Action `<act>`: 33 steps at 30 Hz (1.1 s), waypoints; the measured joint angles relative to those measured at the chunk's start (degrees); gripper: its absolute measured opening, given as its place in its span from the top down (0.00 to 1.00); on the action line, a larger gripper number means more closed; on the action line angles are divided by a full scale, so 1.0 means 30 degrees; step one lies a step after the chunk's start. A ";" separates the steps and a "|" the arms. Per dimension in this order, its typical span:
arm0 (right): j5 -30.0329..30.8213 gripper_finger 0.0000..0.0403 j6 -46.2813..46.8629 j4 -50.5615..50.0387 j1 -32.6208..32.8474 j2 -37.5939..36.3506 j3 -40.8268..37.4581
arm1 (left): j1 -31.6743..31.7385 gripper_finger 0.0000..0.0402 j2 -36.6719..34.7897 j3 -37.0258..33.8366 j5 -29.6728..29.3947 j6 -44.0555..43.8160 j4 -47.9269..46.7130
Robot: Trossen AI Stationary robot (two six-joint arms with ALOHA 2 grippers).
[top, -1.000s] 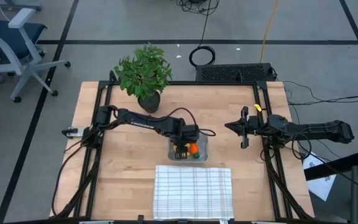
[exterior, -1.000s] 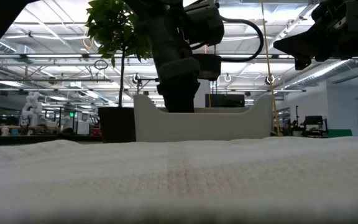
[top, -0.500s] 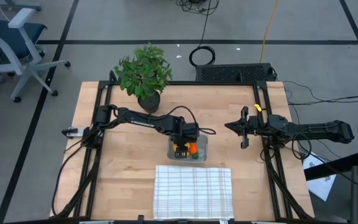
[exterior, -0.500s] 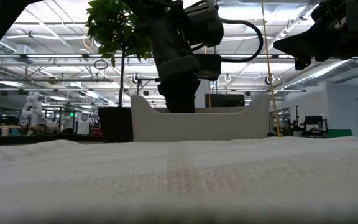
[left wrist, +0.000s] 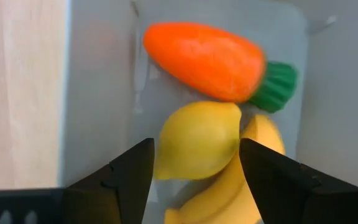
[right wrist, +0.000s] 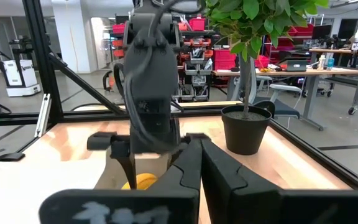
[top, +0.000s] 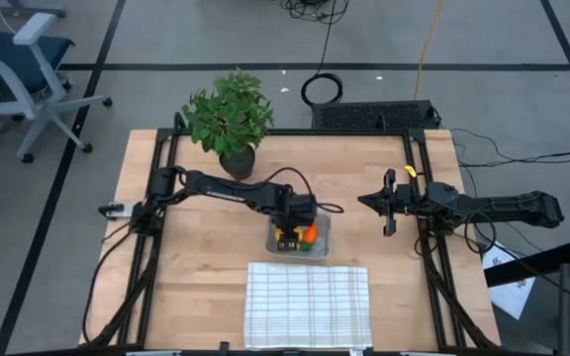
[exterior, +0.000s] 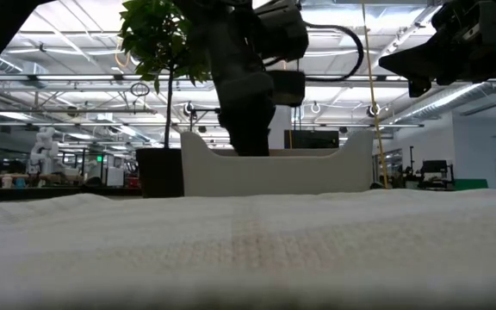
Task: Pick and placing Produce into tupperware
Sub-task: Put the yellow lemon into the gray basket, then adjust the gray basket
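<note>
The clear tupperware [top: 325, 223] stands at the table's middle, and in the low view its pale wall [exterior: 317, 172] rises behind the cloth. Inside it lie the orange carrot [left wrist: 204, 59] with its green top, the yellow lemon [left wrist: 197, 149] and the banana [left wrist: 244, 186]. The lemon rests on the banana. My left gripper [top: 287, 237] points down into the container. It is open [left wrist: 196, 180], with one finger on each side of the lemon. My right gripper [top: 364, 201] waits shut [right wrist: 199, 155] above the table's right side. My left gripper comes from above, pointing down, with its open fingers [left wrist: 129, 177] close beside the lemon's two sides [left wrist: 163, 155]. I cannot tell whether either finger touches the lemon. The lemon lies in the tupperware on the banana.
A white checked cloth [top: 308, 302] lies on the near side of the table, just in front of the tupperware. A leafy potted plant [top: 230, 124] stands at the far left. Bare wood shows to the left and right of the container.
My left gripper has kept its height over the tupperware, staying open. In the low view the container has shifted a little sideways. The right arm has kept still.
</note>
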 joint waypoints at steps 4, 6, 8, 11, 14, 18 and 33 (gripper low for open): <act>0.0000 1.00 0.0022 -0.0007 0.0007 -0.0004 0.0000 | -0.0320 0.41 -0.0868 0.0002 -0.0344 0.0833 0.0007; -0.0007 1.00 0.0136 -0.0004 0.0007 -0.0005 0.0000 | -0.0546 0.43 -0.1500 0.0007 -0.1013 0.1146 0.0054; -0.0038 1.00 0.0245 0.0015 0.0007 -0.0007 0.0000 | -0.0755 0.48 -0.2237 0.0007 -0.1457 0.1463 0.0048; -0.0124 1.00 0.0284 0.0008 0.0007 -0.0007 0.0000 | -0.1046 0.59 -0.3608 0.0015 -0.1993 0.2090 0.0055; -0.0484 1.00 0.0286 0.0021 0.0007 -0.0029 0.0000 | -0.1364 0.74 -0.4874 0.0015 -0.2663 0.2513 -0.0183; -0.0510 1.00 0.0342 0.0015 0.0007 -0.0165 0.0000 | -0.1472 0.96 -0.6405 -0.0430 -0.4001 0.2360 -0.0452; -0.0525 1.00 0.0550 -0.0208 0.0007 -0.0207 0.0000 | -0.1400 1.00 -1.4343 -1.3460 -0.5289 -0.2149 1.0116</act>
